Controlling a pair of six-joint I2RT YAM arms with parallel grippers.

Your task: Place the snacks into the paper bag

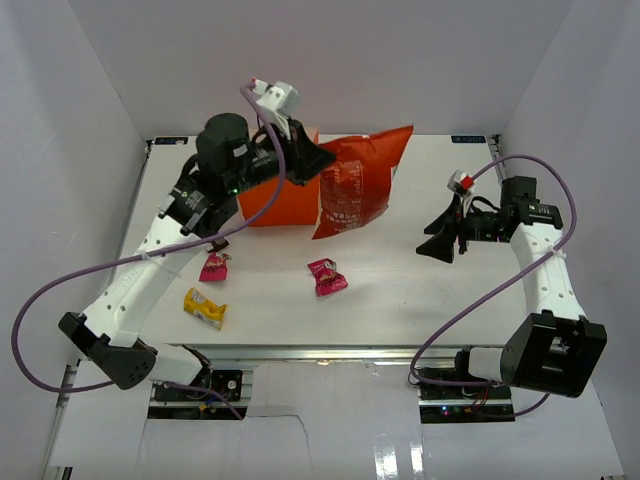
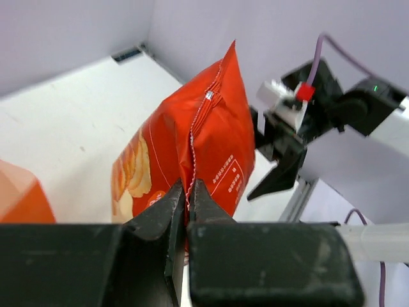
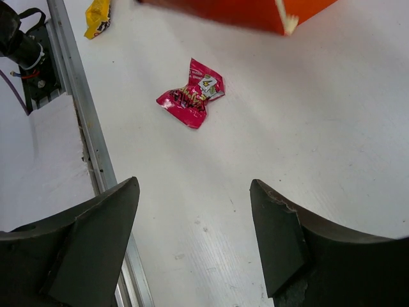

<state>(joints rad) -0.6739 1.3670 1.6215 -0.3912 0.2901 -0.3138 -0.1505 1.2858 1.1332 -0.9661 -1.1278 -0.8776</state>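
My left gripper [image 1: 318, 160] is shut on the top seam of the large red chip bag [image 1: 358, 185] and holds it up beside the orange paper bag [image 1: 275, 205]. In the left wrist view the jaws [image 2: 188, 192] pinch the bag's crimped seam [image 2: 198, 141], and a corner of the paper bag [image 2: 19, 198] shows at the left. Two magenta packets [image 1: 214, 265] [image 1: 327, 276] and a yellow packet [image 1: 205, 308] lie on the table. My right gripper [image 1: 437, 247] is open and empty; its wrist view [image 3: 193, 185] shows a magenta packet [image 3: 192, 99] ahead. The brown packet is partly in view by my left arm; the silver packet is out of view.
White walls enclose the table [image 1: 420, 300] on three sides. A metal rail [image 3: 83, 115] runs along the near edge. An orange-red edge [image 3: 243, 13] crosses the top of the right wrist view; I cannot tell which bag it is. The yellow packet [image 3: 98, 16] shows there too.
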